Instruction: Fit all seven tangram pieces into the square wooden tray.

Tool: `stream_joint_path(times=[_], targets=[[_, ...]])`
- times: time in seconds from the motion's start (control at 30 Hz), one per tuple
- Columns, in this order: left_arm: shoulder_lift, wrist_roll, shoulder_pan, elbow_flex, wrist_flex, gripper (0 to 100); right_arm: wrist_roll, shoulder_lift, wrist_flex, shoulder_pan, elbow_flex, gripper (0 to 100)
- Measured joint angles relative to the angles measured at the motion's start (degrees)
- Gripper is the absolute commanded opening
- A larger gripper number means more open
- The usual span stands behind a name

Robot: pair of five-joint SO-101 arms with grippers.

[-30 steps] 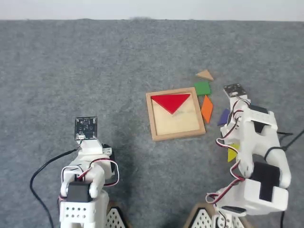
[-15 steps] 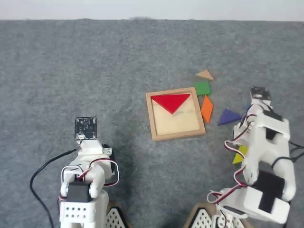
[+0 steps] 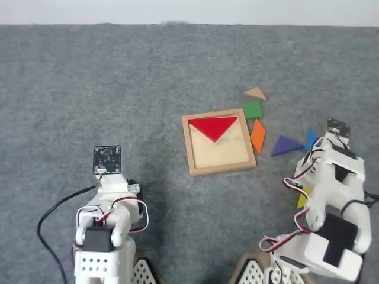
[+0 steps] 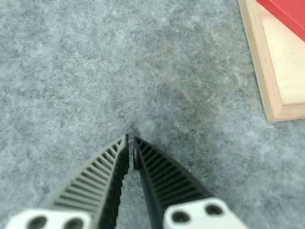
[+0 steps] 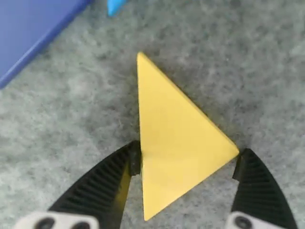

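Yellow triangle (image 5: 176, 143) seems the piece in hand: it lies flat on the counter (image 3: 118, 77), well apart from the tray (image 3: 190, 148), with the right claw (image 5: 186, 160) spread wide astride it. The next move likely calls for squeezing its edges, then lifting. Left claw (image 4: 130, 140) hangs near the tray, pinched closed, empty.

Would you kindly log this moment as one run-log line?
right gripper open astride yellow triangle | left gripper shut | red triangle in tray
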Motion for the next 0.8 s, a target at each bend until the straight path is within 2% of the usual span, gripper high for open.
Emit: stream_joint_path(times=[0.2, 0.4, 0.5, 0.8], targets=[[0.0, 0.0, 0.0, 0.0, 0.0, 1, 1.14, 0.0, -0.18, 0.0, 0.0, 32.1], [0.0, 0.0, 0.0, 0.0, 0.0, 1, 11.78, 0.0, -0.53, 0.0, 0.0, 34.8], [0.0, 0.0, 0.0, 0.0, 0.0, 1, 12.57, 0.0, -0.62, 0.0, 0.0, 37.0], [0.0, 0.0, 0.0, 0.0, 0.0, 1, 12.84, -0.09, -0.97, -0.18, 0.7, 30.6]])
